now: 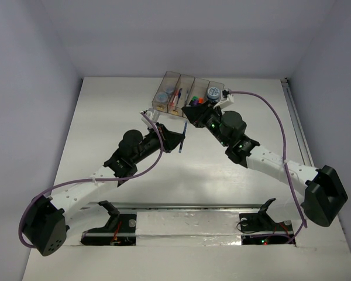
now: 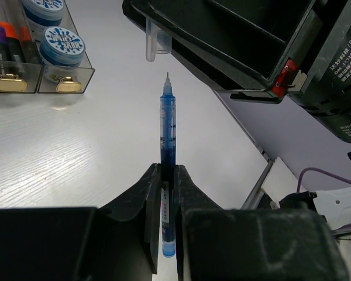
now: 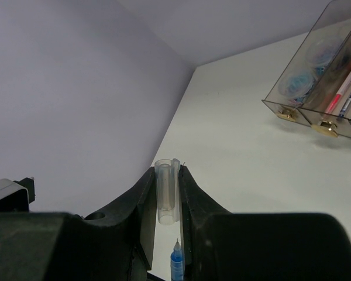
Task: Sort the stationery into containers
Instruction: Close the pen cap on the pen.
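Note:
My left gripper (image 1: 179,136) (image 2: 168,171) is shut on a thin blue pen (image 1: 182,142) (image 2: 168,126), its bare tip pointing away. My right gripper (image 1: 190,122) (image 3: 167,174) is shut on the pen's clear cap (image 3: 167,190), which hangs just beyond the pen tip in the left wrist view (image 2: 154,47). The pen tip (image 3: 176,261) shows just under the cap. The row of smoky bins (image 1: 185,79) (image 2: 67,86) (image 3: 324,127) stands at the table's far middle. It holds blue-grey rolls (image 1: 212,92) (image 2: 61,44) (image 3: 298,82), pens (image 1: 175,96) (image 3: 345,88) and highlighters (image 1: 194,100) (image 2: 11,35).
Both arms reach in over the white table (image 1: 105,117) and meet just in front of the bins. Purple cables (image 1: 275,114) loop over both arms. A metal rail (image 1: 298,123) runs along the right table edge. Grey walls enclose the back and sides.

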{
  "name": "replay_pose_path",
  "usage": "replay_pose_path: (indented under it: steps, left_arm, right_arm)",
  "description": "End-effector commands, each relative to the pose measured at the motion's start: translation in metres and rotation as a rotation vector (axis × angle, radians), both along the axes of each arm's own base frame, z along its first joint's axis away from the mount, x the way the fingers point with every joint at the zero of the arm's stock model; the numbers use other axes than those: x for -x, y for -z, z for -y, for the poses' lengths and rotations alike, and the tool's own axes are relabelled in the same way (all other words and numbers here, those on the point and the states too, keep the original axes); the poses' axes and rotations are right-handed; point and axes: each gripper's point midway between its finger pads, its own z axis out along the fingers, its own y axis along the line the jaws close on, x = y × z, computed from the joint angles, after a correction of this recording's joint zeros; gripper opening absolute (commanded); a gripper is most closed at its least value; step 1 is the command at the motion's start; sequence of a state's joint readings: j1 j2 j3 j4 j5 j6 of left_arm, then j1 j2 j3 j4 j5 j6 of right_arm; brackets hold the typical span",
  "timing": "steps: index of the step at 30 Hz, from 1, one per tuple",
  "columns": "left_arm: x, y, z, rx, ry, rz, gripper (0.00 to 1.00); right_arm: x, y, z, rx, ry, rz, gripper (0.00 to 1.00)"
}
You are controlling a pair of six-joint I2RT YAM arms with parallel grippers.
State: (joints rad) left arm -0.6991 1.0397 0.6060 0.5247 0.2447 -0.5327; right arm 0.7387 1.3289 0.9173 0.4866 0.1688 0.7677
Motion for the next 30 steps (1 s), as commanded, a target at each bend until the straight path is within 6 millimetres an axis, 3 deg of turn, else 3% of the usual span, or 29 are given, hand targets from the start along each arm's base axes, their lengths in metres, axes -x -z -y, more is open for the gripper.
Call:
replay_pose_path:
  steps: [1,30]
  left_arm:
    - [0.002,-0.029,0.004,0.047,0.023,0.071,0.00]
    - [0.000,-0.046,-0.005,0.051,-0.018,0.123,0.00]
  right_arm:
    - [-0.001,-0.033,0.001,-0.059,-0.002,0.070,0.00]
    - [0.006,-0.015,0.000,-0.041,-0.029,0.041,0.00]
